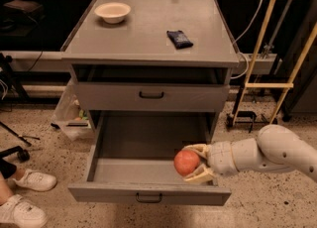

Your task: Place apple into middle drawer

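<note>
Speckled terrazzo floor (44, 147) runs under the whole scene. A grey cabinet (143, 43) stands at centre, its flat top facing the camera.

The middle drawer (124, 192) is pulled fully out toward the camera, with the interior exposed. Its dark loop handle (148, 198) sits at the centre of the front panel. The upper drawer (114, 97) is pushed in, with a dark handle (151, 94) at the centre of its front.

A white robot arm (277, 150) enters from the right edge and reaches left over the drawer's right front corner. The gripper (190, 163) is at the arm's left end, inside the outline of the open drawer and just behind the front panel. Its cream fingers (195, 148) are closed around the apple, one above and one below.

The apple (185, 162), red-orange, is held in the claw over the front right part of the drawer interior. Contact with the drawer floor cannot be determined.

Yellow poles (260, 48) lean to the right of the cabinet. White shoes (22, 199) show at the bottom left corner.

A cream bowl (113, 11) sits on the cabinet top at back left. A dark blue packet (179, 38) lies on the top, right of centre, well apart from the bowl.
</note>
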Tool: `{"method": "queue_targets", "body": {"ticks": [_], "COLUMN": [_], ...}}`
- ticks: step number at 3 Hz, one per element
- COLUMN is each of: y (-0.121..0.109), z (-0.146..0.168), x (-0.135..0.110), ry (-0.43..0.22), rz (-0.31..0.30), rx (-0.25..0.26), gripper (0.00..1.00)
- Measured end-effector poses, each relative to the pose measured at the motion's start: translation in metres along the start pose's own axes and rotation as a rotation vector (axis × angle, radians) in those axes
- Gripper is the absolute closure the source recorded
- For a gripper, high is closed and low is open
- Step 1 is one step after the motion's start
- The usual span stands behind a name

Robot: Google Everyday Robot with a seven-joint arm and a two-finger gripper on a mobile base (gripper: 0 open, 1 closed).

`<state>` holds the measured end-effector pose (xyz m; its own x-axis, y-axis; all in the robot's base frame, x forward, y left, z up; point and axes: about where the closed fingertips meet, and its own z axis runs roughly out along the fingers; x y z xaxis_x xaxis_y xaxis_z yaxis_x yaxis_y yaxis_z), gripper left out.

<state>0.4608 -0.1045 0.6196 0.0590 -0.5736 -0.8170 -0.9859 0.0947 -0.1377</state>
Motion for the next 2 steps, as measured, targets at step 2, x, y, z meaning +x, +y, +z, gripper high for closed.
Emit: {"method": "queue_targets", "body": {"ticks": [2], "y": [0.009], "z": [0.124], "x": [0.003], "ry": [0.162], "rz": [0.000], "rx": [-0.046], "gripper": [1.00]}}
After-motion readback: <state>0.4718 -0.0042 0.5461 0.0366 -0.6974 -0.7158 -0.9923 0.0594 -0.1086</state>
